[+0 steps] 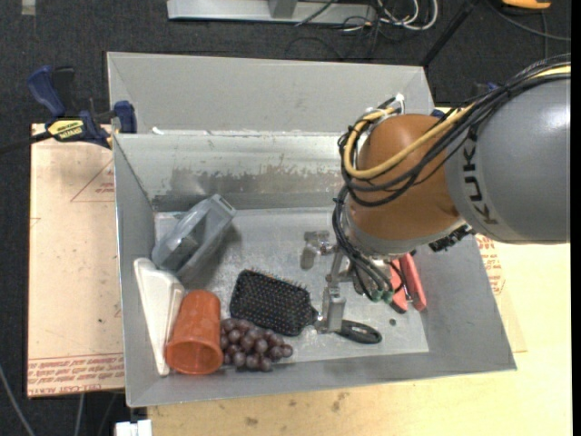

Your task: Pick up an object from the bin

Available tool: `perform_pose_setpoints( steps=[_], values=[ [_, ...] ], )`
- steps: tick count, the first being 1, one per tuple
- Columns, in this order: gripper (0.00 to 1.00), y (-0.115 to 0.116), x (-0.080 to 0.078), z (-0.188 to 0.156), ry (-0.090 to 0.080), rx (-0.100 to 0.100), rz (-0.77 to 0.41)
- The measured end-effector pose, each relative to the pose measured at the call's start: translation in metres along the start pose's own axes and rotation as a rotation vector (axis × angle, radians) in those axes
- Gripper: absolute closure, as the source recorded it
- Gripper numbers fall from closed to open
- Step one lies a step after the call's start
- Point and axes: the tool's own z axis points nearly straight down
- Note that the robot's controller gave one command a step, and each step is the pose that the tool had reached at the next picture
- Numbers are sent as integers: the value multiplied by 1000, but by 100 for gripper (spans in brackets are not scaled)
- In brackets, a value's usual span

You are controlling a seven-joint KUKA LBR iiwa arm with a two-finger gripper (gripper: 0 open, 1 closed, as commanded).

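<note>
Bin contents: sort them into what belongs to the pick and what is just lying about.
In the job: gripper, low in the middle of the bin; black brush right beside it.
Lying about: grey container, orange cup, purple grapes, white piece at left; red thing under the arm.

Bin (272,189) matt scuffed metal; orange cup (194,332) smooth plastic; purple grapes (254,343) glossy.

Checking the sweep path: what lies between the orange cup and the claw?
In the camera view, a black mesh brush and purple grapes lie between the cup and the claw.
</note>
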Motion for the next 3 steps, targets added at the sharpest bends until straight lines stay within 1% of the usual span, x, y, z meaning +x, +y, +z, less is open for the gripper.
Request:
perform_pose_setpoints(
  steps=[1, 2, 3],
  values=[
    [0, 14, -12, 47, -9, 0, -25],
    [100, 40, -1, 104, -24, -2, 100],
    [100, 40, -1, 104, -24, -2, 101]
  ],
)
